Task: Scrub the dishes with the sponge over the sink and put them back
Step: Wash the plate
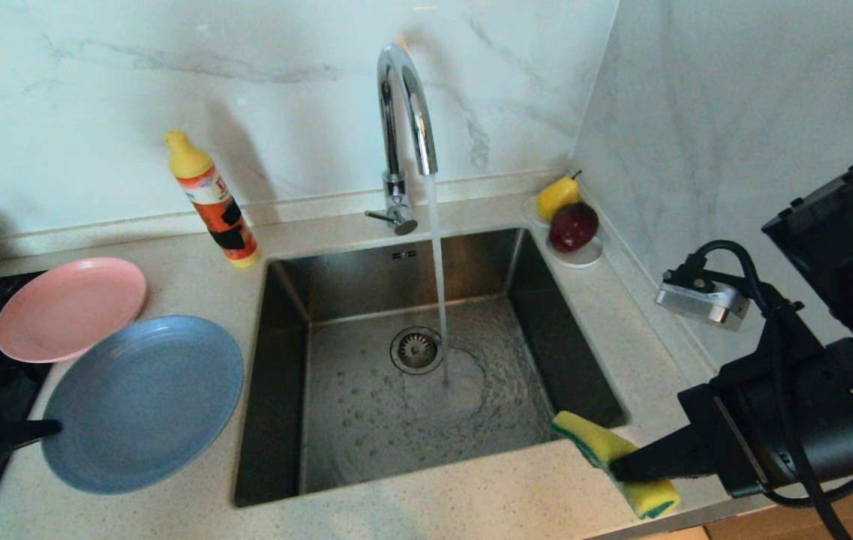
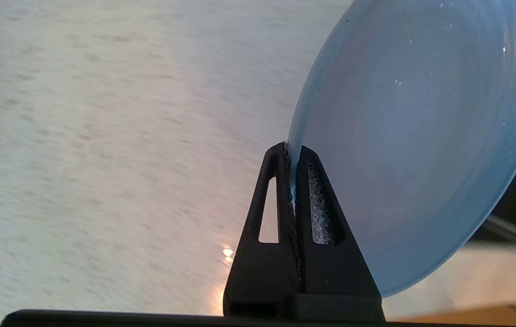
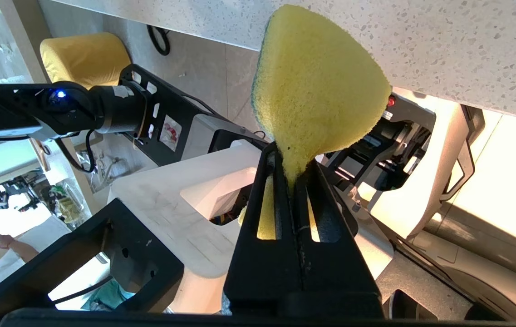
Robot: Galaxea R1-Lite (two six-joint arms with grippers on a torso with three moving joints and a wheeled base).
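Left gripper (image 2: 292, 156): jaws were pinched tight on the rim of the light blue plate (image 1: 142, 401), at its near-left edge, as the left wrist view showed plainly.
Light blue plate: was held up above the countertop (image 1: 471, 502) left of the sink (image 1: 426, 360), overlapping the front edge of the pink plate (image 1: 70, 307). From where I stood I could tell that its gripped edge was raised off the surface.
Pink plate: lay flat on the counter behind the blue one, not gripped.
Right gripper (image 3: 293, 175): jaws were clamped on the sponge (image 1: 616, 463), squeezing its middle so the yellow foam flared out past the tips.
Sponge: was held above the front-right corner of the sink, over the counter edge, well apart from either plate.
Tap (image 1: 405, 112): was running, the stream landing just beside the drain strainer (image 1: 416, 349).
Teal bowl: not seen in any view.
Other items: detergent bottle (image 1: 212, 199) behind the plates; pear (image 1: 557, 196) and a dark red fruit (image 1: 574, 226) on a white saucer (image 1: 582, 256) in the back-right corner.
Step in hand: judged to be handling the blue plate, either picking it up or returning it.
Next move calls for: if unscrubbed, carrying the plate over the basin and bringing the sponge face against it; if done, releasing the rim once the plate rested flat.
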